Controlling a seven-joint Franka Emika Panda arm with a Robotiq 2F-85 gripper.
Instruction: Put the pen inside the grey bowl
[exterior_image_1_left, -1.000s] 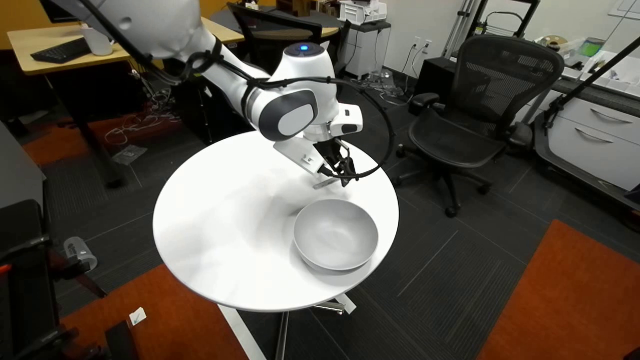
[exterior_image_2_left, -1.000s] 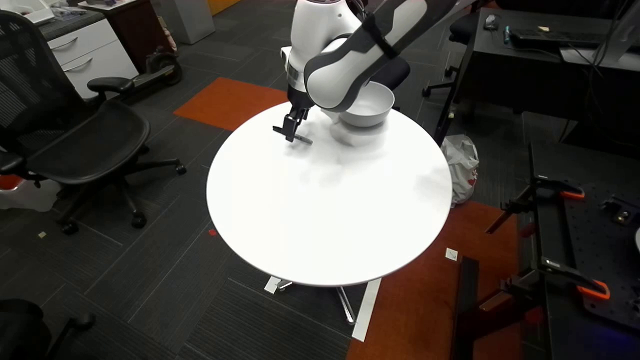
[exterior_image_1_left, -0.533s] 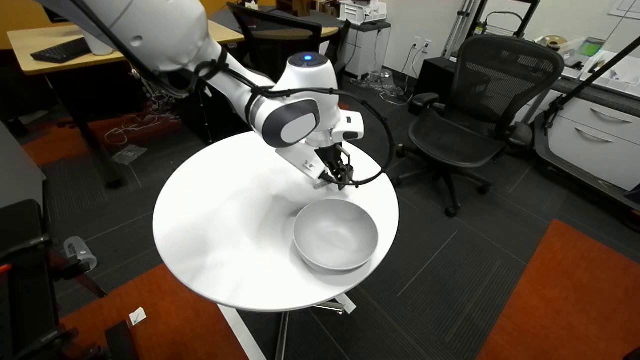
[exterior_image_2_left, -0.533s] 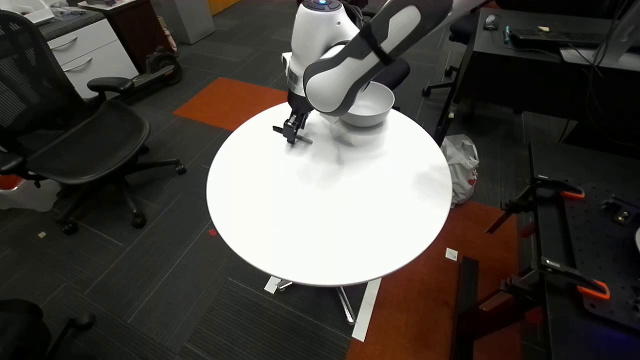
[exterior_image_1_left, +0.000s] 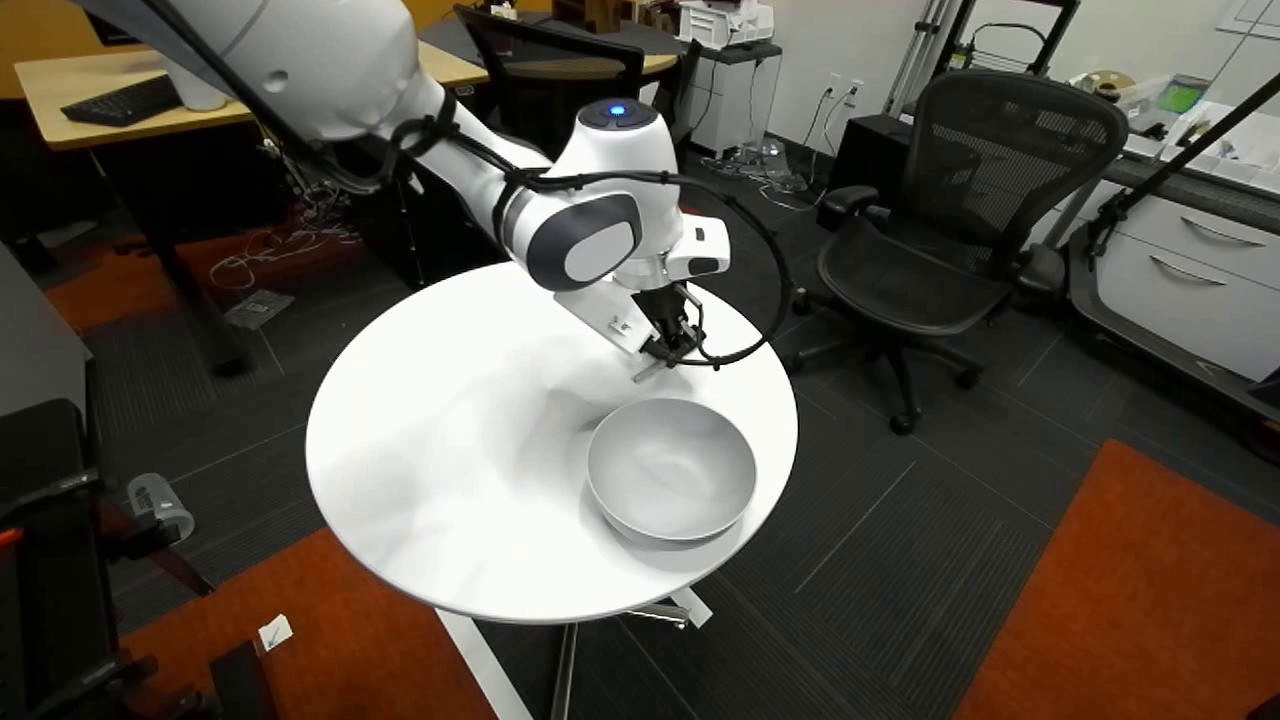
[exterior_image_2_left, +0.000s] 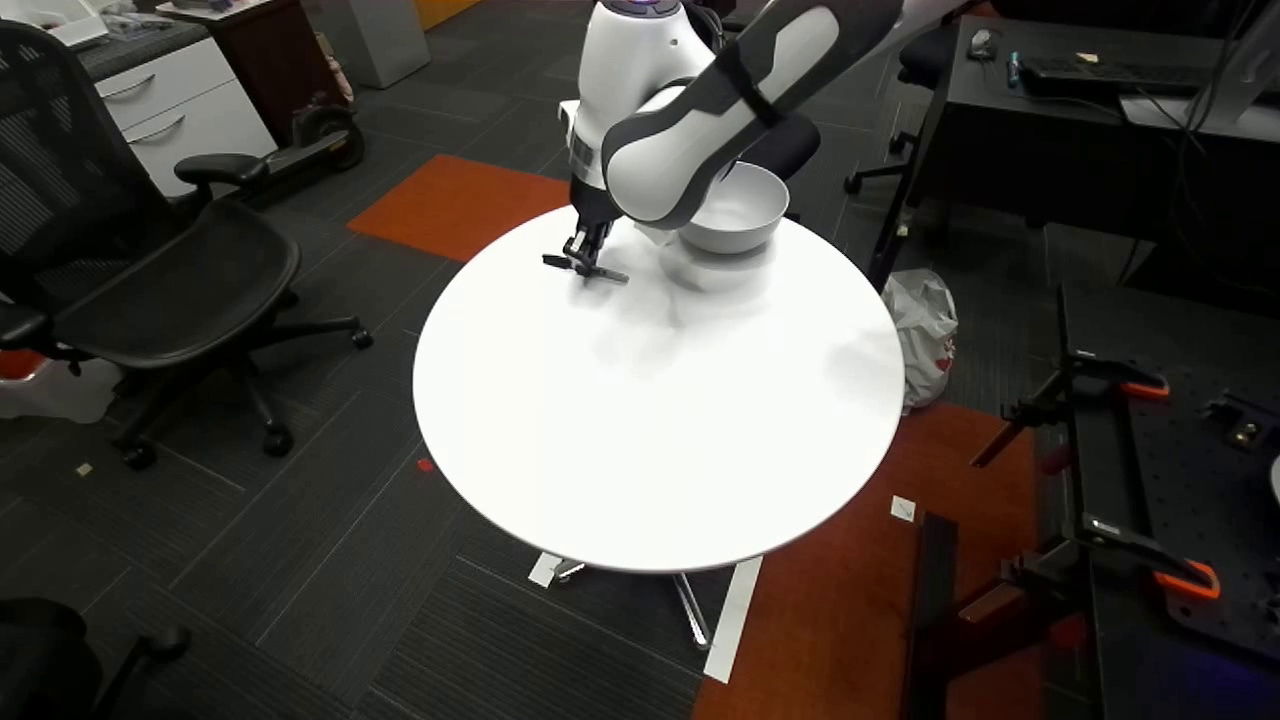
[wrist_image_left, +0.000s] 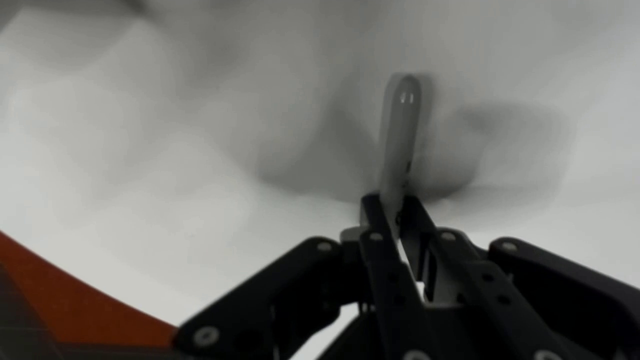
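The thin grey pen (wrist_image_left: 400, 140) is pinched between the two fingertips of my gripper (wrist_image_left: 391, 206) in the wrist view, its rounded end sticking out beyond them. In an exterior view the pen (exterior_image_2_left: 611, 274) shows on both sides of the black gripper (exterior_image_2_left: 583, 262), roughly level and very low at the white table; whether it touches the surface I cannot tell. Both ends of the pen (exterior_image_1_left: 648, 372) show past the gripper (exterior_image_1_left: 682, 352) in an exterior view. The grey bowl (exterior_image_1_left: 670, 470) stands upright with nothing inside, a short way from the gripper. Part of the bowl (exterior_image_2_left: 740, 212) is behind the arm.
The round white table (exterior_image_1_left: 440, 450) carries the bowl close to its edge. A black cable (exterior_image_1_left: 775, 260) loops out from the arm beside the gripper. A black office chair (exterior_image_1_left: 960, 220) stands on the floor a little beyond the table.
My gripper has come down over the pen and its fingers have shut on it. In the last half second gripper and pen have shifted slightly, the pen turning a little.
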